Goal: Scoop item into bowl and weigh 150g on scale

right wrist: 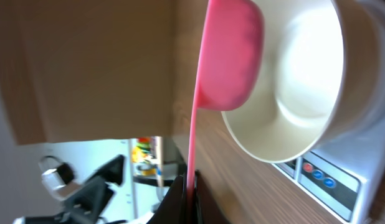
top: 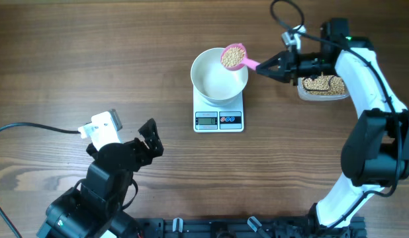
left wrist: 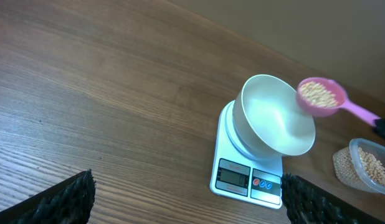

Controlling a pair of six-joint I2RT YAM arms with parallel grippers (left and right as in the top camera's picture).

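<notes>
A white bowl (top: 219, 75) stands on the small white scale (top: 218, 120) at the table's middle back. Its inside looks bare. My right gripper (top: 265, 67) is shut on the handle of a pink scoop (top: 233, 57), whose cup is full of tan beans (top: 231, 57) and hovers over the bowl's right rim. In the right wrist view the pink scoop (right wrist: 227, 56) stands edge-on beside the bowl (right wrist: 292, 81), its handle pinched between my gripper's fingers (right wrist: 191, 198). The left gripper (top: 149, 137) rests open at the front left, far from the scale (left wrist: 248, 179).
A clear plastic tub (top: 321, 86) of beans sits right of the scale, partly under the right arm. A black cable (top: 32, 127) runs across the table's left side to the left arm. A dark rail (top: 218, 228) lines the front edge.
</notes>
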